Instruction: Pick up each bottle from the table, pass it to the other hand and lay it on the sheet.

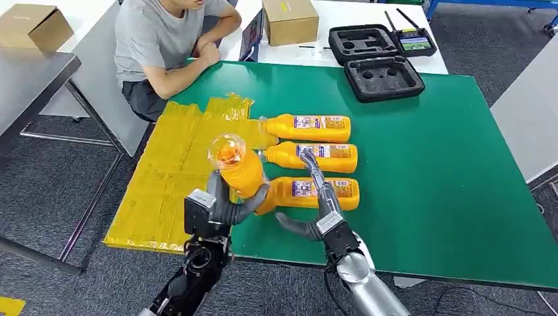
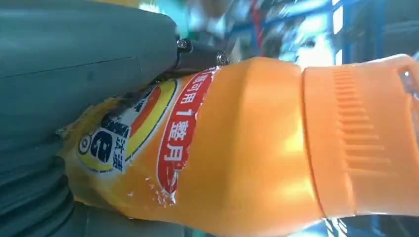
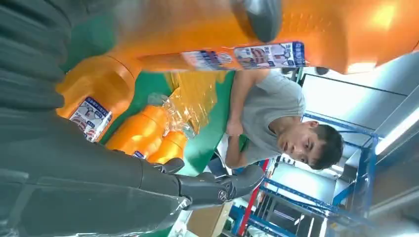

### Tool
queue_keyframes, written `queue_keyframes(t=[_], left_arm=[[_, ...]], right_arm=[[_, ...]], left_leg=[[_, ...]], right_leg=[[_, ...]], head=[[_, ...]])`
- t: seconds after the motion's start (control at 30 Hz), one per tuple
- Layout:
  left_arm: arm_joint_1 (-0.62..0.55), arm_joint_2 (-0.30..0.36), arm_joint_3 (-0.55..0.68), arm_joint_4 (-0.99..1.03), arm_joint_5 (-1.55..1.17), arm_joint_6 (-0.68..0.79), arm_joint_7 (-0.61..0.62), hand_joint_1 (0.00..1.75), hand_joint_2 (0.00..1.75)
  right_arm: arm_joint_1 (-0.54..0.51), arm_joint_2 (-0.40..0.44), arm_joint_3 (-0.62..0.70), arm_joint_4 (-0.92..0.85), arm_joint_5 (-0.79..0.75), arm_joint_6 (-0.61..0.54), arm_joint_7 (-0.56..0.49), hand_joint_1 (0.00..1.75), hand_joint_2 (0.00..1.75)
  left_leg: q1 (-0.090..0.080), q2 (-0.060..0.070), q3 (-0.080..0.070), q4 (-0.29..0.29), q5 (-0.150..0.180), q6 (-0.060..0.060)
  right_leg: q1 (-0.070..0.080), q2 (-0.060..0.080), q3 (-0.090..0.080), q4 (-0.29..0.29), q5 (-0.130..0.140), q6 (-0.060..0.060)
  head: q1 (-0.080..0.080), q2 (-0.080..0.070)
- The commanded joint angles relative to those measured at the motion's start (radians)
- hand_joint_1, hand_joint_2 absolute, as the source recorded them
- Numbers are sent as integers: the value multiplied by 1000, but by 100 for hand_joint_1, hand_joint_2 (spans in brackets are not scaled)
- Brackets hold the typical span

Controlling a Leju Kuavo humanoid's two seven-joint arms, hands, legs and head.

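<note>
My left hand (image 1: 220, 207) grips an orange bottle (image 1: 238, 168) by its body and holds it raised, clear cap up, above the seam of the yellow sheet (image 1: 164, 178) and the green table (image 1: 447, 171). The left wrist view shows that bottle (image 2: 247, 148) close up against my thumb (image 2: 74, 64). Just right of it, my right hand (image 1: 316, 204) is open with fingers spread, above the nearest lying bottle (image 1: 329, 191). Two more orange bottles (image 1: 316, 127) (image 1: 322, 157) lie behind it, caps toward the sheet. In the right wrist view an orange bottle (image 3: 346, 29) passes close by my fingers (image 3: 257, 17).
A person in a grey shirt (image 1: 154, 39) sits at the table's far left corner, arms resting near the sheet. Two black foam cases (image 1: 381, 78) and a cardboard box (image 1: 289, 20) stand at the back. A second table (image 1: 33, 72) lies to the left.
</note>
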Motion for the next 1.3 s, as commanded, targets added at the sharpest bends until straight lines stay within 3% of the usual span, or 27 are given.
queue_keyframes(t=[0.03, 0.2, 0.4, 0.57, 0.7, 0.87, 1.0, 1.17, 1.3], left_arm=[[-193, 154, -158, 219, -166, 182, 8, 175, 175], [-252, 147, -144, 327, -362, 237, 9, 175, 175], [-284, 171, -95, 348, -618, 281, 115, 175, 175], [-288, 176, -90, 351, -640, 282, 132, 175, 175], [-301, 210, -61, 371, -838, 335, 298, 175, 175], [-301, 215, -59, 373, -851, 338, 305, 175, 175], [-296, 225, -16, 377, -986, 387, 431, 175, 175], [-301, 245, 23, 380, -1218, 285, 645, 175, 175], [-295, 242, 43, 404, -1273, 209, 661, 175, 175]], right_arm=[[8, -8, -19, -17, 1, -10, 0, 0, 175], [38, -11, -37, -47, 6, -14, 0, 0, 175], [83, -11, -72, -83, 7, -17, 0, 0, 175], [86, -9, -76, -83, 5, -15, 0, 0, 175], [99, 2, -91, -82, 2, 11, 0, 0, 175], [100, 3, -91, -81, 3, 11, 0, 0, 175], [92, 12, -96, -66, -7, 24, 0, 0, 175], [97, 14, -108, -57, -27, 30, 0, 0, 175], [104, 16, -120, -57, -38, 37, 0, 0, 175]], left_leg=[[0, -2, 3, -1, 0, 0], [0, -1, 2, -1, 0, 0], [0, 0, 2, 0, 0, 0], [1, 0, 2, 0, -1, 0], [0, 1, 2, 0, -1, 0], [0, 2, 3, 1, -1, 0], [0, 2, 2, 0, -1, 0], [1, 2, 3, 0, -1, 0], [0, 1, 2, 0, 0, 0]], right_leg=[[0, -2, 3, -1, -1, -2], [0, -2, 2, -1, -1, -1], [1, -1, 2, 0, -1, -2], [1, -1, 2, 0, -1, -2], [1, 0, 2, 0, -1, -1], [1, 1, 3, 0, -1, -2], [1, 1, 2, 0, -1, -2], [1, 1, 3, 0, -1, -2], [1, 0, 2, 0, 0, -1]], head=[[0, 0], [0, 0], [0, 0], [0, 0], [0, 0], [0, 0], [0, 0], [0, 0], [0, 0]])
